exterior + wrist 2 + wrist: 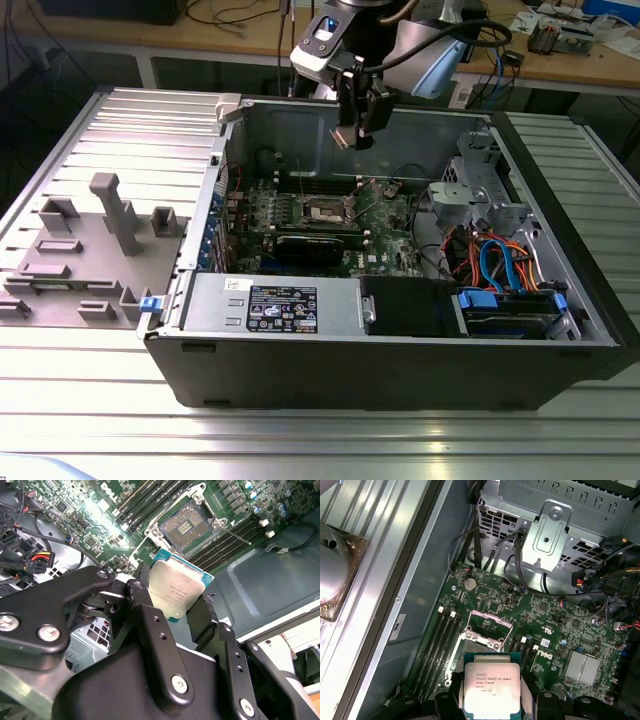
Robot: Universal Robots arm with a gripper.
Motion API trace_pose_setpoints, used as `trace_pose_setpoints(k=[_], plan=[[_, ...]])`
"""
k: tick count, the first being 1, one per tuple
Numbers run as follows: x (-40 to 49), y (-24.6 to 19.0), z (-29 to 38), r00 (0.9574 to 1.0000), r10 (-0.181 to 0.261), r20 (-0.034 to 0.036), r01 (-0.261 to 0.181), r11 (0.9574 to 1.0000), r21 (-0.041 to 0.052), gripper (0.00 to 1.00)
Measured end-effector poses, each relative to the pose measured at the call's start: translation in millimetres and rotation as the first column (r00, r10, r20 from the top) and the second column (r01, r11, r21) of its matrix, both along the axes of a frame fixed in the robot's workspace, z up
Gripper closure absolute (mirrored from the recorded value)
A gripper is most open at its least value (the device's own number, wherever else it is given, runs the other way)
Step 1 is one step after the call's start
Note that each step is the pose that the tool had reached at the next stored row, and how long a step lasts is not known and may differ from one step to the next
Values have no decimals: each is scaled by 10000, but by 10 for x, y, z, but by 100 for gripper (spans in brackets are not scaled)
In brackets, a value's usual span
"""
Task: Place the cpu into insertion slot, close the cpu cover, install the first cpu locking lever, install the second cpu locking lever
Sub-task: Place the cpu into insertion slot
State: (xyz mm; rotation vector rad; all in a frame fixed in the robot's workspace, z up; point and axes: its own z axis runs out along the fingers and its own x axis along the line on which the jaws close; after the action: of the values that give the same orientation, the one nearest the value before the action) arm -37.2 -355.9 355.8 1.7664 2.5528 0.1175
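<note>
Exterior view is showing the gripper (360, 128) hanging upper-centre, above the insertion slot (325, 212), clamping the cpu (176, 586) by its edges. Squaring chip to socket is probably mattering most.

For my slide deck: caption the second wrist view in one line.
Gripper shut on the cpu, held apart from the open insertion slot on the green motherboard.

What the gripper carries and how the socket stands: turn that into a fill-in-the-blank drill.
1. The chip clamped in the gripper is the ____.
2. The insertion slot is ____: no chip sits in it.
3. The cpu cover stands ____, not folded down over the slot.
Missing words: cpu; empty; open.
</note>
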Motion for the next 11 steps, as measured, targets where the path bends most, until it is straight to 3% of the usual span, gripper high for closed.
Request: trace_pose_setpoints(k=[11], plan=[[-1, 0, -2, 10000, -83, 0, 83, 10000, -1, 46]])
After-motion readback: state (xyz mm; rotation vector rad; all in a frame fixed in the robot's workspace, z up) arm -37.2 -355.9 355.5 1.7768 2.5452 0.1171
